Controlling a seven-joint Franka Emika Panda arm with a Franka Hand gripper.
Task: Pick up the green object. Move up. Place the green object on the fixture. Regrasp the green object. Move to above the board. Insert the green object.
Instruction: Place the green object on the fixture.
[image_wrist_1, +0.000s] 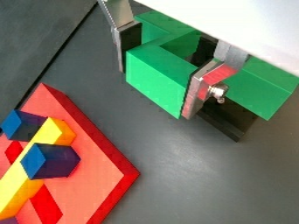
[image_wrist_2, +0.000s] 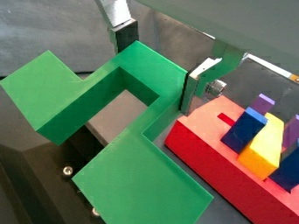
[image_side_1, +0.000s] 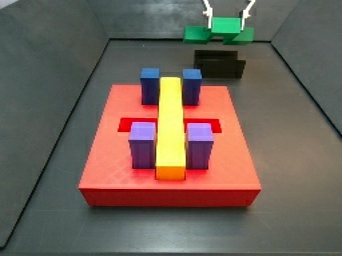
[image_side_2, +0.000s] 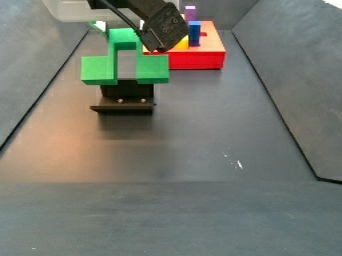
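Jaws clamped on the green object (image_side_2: 124, 66), my gripper (image_side_1: 230, 28) holding it right over the fixture (image_side_2: 124, 98), well apart from the board (image_side_1: 170, 150). I'd judge the piece rigid, light, smooth-faced plastic, possibly slick; its narrow middle arm between the silver fingers (image_wrist_1: 212, 83) looks the sound hold. No labels or writing readable anywhere.
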